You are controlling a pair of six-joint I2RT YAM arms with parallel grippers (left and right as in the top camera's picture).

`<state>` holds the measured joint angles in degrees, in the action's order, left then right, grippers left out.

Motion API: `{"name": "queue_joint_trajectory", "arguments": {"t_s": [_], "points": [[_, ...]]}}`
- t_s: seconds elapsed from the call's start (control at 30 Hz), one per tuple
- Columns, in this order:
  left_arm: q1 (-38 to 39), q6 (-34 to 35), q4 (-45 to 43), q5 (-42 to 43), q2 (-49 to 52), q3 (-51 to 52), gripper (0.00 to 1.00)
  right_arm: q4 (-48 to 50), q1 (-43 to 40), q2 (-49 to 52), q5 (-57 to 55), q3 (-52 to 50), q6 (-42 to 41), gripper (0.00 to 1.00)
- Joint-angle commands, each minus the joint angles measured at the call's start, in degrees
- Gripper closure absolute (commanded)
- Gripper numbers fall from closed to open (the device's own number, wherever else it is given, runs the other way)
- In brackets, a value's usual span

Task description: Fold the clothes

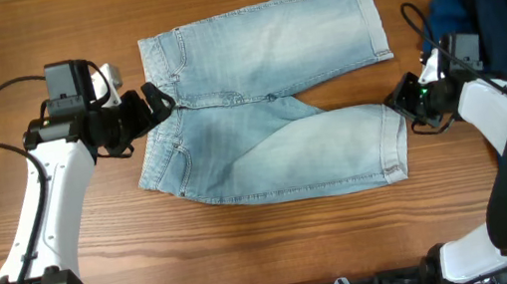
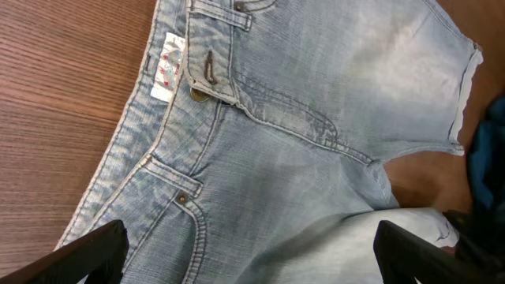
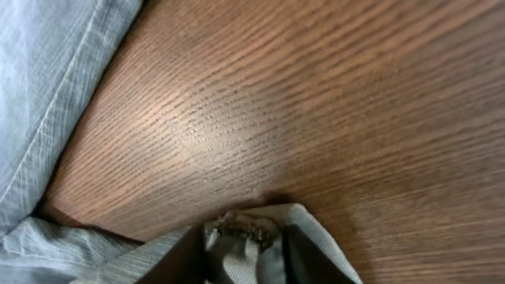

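The clothes (image 1: 267,100), light blue denim shorts, lie spread flat on the wooden table (image 1: 280,249), waistband to the left and cuffed legs to the right. My left gripper (image 1: 155,104) hovers over the waistband's middle, wide open. In the left wrist view its fingers (image 2: 95,252) straddle the pocket area of the shorts (image 2: 300,142), near the button (image 2: 197,95). My right gripper (image 1: 398,100) is at the near leg's cuff corner. In the right wrist view it (image 3: 245,251) is closing on the bunched hem corner (image 3: 260,225).
A heap of dark navy garments (image 1: 495,5) lies at the back right, just behind my right arm. A black cable (image 1: 414,22) loops between that heap and the far leg's cuff. Bare wood (image 3: 316,102) stretches beyond the hem.
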<state>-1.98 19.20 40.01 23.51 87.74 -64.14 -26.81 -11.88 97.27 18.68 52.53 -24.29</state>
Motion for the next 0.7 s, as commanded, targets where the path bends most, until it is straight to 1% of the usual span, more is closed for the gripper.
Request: {"name": "queue_joint_trajectory", "arguments": {"t_s": [0.0, 0.03, 0.07, 0.1, 0.2, 0.33, 0.37, 0.4, 0.43, 0.47, 0.5, 0.53, 0.57, 0.6, 0.63, 0.67], "points": [[0.0, -0.3, -0.2, 0.7, -0.3, -0.5, 0.0, 3.2, 0.0, 0.8, 1.8, -1.4, -0.9, 0.91], [0.0, -0.3, -0.2, 0.7, -0.3, -0.5, 0.0, 4.2, 0.0, 0.8, 1.0, -1.4, 0.3, 0.96], [0.0, -0.3, -0.2, 0.7, -0.3, -0.5, 0.0, 5.6, 0.0, 0.8, 0.1, -1.3, 1.7, 0.96], [0.0, -0.3, -0.2, 0.7, -0.3, -0.5, 0.0, 7.6, -0.4, 0.8, -0.4, -1.2, 5.2, 0.96], [0.0, -0.3, -0.2, 0.7, -0.3, -0.5, 0.0, 9.4, -2.2, 0.8, -3.0, -1.1, 7.8, 0.96], [0.0, -0.3, -0.2, 0.7, -0.3, -0.5, 0.0, 9.2, -2.7, 0.8, -3.3, -1.3, 8.1, 0.96], [0.0, -0.3, -0.2, 0.7, -0.3, -0.5, 0.0, 9.4, -2.7, 0.8, -3.7, -1.3, 9.0, 0.91], [0.0, -0.3, -0.2, 0.7, -0.3, -0.5, 0.0, 9.6, -2.7, 0.8, -3.7, -1.1, 9.4, 0.76], [0.0, -0.3, -0.2, 0.7, -0.3, -0.5, 0.0, 9.7, -2.8, 0.7, -3.6, -0.6, 9.3, 0.67], [0.0, -0.3, -0.2, 0.7, -0.3, -0.5, 0.0, 9.5, -2.8, 0.4, -2.9, 0.9, 9.6, 0.6], [0.0, -0.3, -0.2, 0.7, -0.3, -0.5, 0.0, 9.2, -2.8, -0.2, -1.2, 2.5, 11.1, 0.57], [0.0, -0.3, -0.2, 0.7, -0.3, -0.5, 0.0, 7.9, -2.8, -1.5, -0.6, 6.0, 11.8, 0.47], [0.0, -0.3, -0.2, 0.7, -0.3, -0.5, 0.0, 7.0, -2.8, -2.0, -0.6, 7.9, 12.4, 0.45], [0.0, -0.3, -0.2, 0.7, -0.3, -0.5, 0.0, 6.0, -2.7, -2.2, -0.4, 9.4, 12.5, 0.44], [0.0, -0.3, -0.2, 0.7, -0.3, -0.5, 0.0, 4.5, -2.4, -2.3, 2.8, 11.3, 14.7, 0.49], [0.0, -0.3, -0.2, 0.7, -0.3, -0.5, 0.0, 3.3, -1.6, -2.3, 7.5, 12.1, 15.8, 0.68]]}}
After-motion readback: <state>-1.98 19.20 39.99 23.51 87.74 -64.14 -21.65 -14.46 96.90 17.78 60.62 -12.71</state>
